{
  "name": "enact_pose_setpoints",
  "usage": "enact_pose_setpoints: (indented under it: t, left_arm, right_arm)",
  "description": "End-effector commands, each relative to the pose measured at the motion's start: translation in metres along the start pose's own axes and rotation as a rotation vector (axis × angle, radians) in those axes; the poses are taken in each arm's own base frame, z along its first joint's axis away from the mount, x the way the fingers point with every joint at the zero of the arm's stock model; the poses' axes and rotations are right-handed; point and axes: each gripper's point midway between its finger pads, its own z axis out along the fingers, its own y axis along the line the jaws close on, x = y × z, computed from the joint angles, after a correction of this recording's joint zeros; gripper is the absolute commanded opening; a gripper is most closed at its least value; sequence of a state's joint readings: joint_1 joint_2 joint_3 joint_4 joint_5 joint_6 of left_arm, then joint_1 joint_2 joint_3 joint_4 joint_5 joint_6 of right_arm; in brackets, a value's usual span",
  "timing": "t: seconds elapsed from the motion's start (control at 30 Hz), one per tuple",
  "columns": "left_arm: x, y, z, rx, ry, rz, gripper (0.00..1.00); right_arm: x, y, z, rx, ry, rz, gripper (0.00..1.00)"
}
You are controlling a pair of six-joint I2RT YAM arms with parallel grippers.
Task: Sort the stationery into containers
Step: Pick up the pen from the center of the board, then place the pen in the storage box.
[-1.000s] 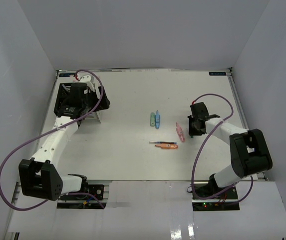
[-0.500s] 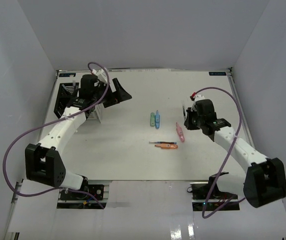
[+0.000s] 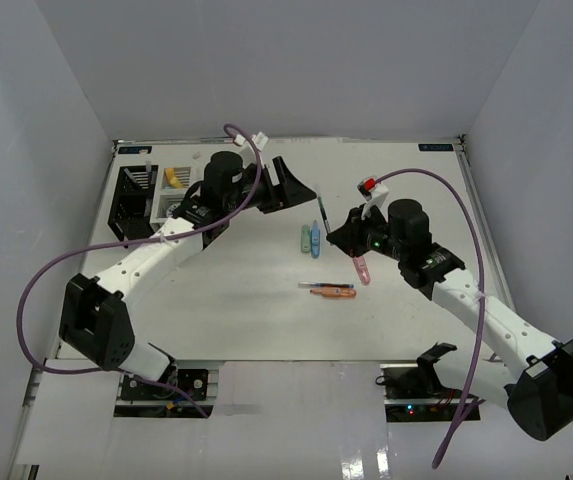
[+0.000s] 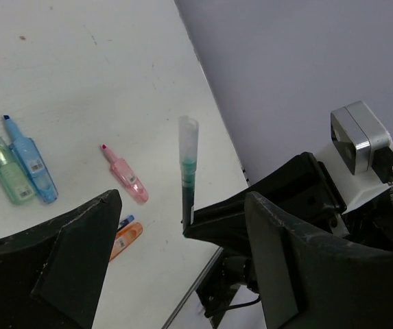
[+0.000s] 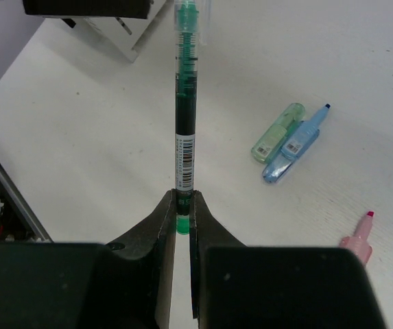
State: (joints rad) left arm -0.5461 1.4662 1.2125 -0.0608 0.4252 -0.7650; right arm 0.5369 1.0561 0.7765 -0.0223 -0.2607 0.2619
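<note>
My right gripper (image 3: pixel 334 235) (image 5: pixel 182 205) is shut on a thin dark green pen (image 5: pixel 184 103) (image 3: pixel 324 215) and holds it upright above the table. My left gripper (image 3: pixel 301 182) (image 4: pixel 182 199) is open and empty, just left of that pen; in the left wrist view the pen (image 4: pixel 188 171) stands between its spread fingers. On the table lie a green marker (image 3: pixel 305 238), a blue marker (image 3: pixel 315 240), a pink marker (image 3: pixel 360 265), an orange marker (image 3: pixel 339 292) and a thin pen (image 3: pixel 318 286). The black organizer (image 3: pixel 129 195) and the white organizer (image 3: pixel 181 200) stand at the far left.
A yellow marker (image 3: pixel 174 178) sticks out of the white organizer. Grey walls close the table at the back and both sides. Purple cables loop from both arms.
My left arm has swung from over the organizers to the table's middle, gripper open. My right arm has moved left with the pen and now holds it by the left gripper.
</note>
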Motion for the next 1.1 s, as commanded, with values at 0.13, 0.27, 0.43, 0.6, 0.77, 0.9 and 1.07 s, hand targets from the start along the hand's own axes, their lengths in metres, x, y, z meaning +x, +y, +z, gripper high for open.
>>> enact_pose_setpoints:
  t: [0.13, 0.27, 0.43, 0.6, 0.77, 0.9, 1.07]
  left_arm:
    - [-0.005, -0.022, 0.022, 0.023, -0.044, 0.021, 0.75]
    - [0.004, -0.016, 0.032, -0.001, -0.023, 0.019, 0.66]
    - [0.008, -0.014, 0.037, -0.013, -0.016, 0.021, 0.24]
    - [0.003, -0.012, 0.036, -0.035, -0.035, 0.052, 0.00]
    - [-0.001, 0.005, 0.032, -0.132, -0.061, 0.078, 0.00]
    - [-0.019, 0.030, 0.020, -0.253, -0.124, 0.126, 0.00]
    - [-0.088, 0.085, -0.035, -0.561, -0.357, 0.205, 0.00]
  right_arm:
    - [-0.036, 0.032, 0.002, -0.108, -0.100, -0.013, 0.08]
    - [-0.036, 0.035, 0.004, -0.120, -0.099, -0.015, 0.08]
    - [-0.033, 0.035, 0.006, -0.116, -0.087, -0.013, 0.08]
    - [-0.030, 0.031, 0.008, -0.096, -0.077, -0.015, 0.29]
    - [-0.026, 0.026, 0.007, -0.071, -0.059, -0.029, 0.76]
    - [-0.024, 0.016, 0.000, -0.015, -0.067, -0.056, 0.98]
    - [-0.011, 0.004, -0.013, 0.050, -0.034, -0.096, 0.95]
